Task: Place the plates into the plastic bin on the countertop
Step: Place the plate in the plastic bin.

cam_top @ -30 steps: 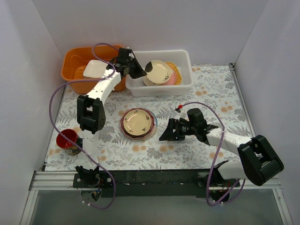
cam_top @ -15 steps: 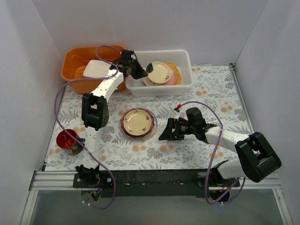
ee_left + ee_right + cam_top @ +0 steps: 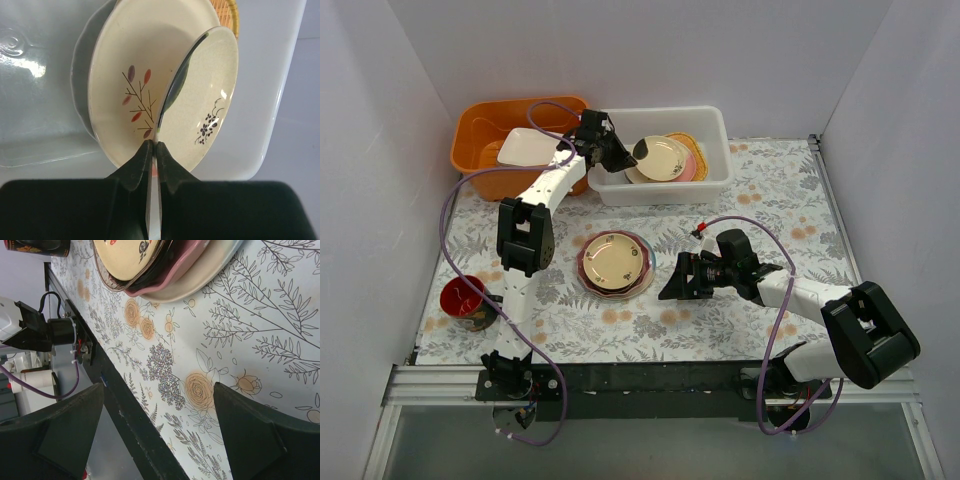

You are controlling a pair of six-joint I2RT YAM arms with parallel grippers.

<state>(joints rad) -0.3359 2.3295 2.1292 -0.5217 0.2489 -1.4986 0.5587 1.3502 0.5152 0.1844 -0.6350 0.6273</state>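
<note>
My left gripper is shut on the rim of a cream plate with a dark flower sprig. It holds the plate tilted over the plastic bin. Below it in the bin lies a cream plate with red leaves on a stack that includes a pink plate and an orange woven one. A second stack of plates sits on the countertop. My right gripper stands open just right of that stack, low over the countertop, nothing between its fingers.
An orange tub holding a white dish stands left of the bin. A red cup sits at the near left. The black rail runs along the countertop's front edge. White walls close in three sides.
My left gripper has carried the cream plate slightly right and lower over the bin's stack. The right gripper has stayed in place and stays open.
</note>
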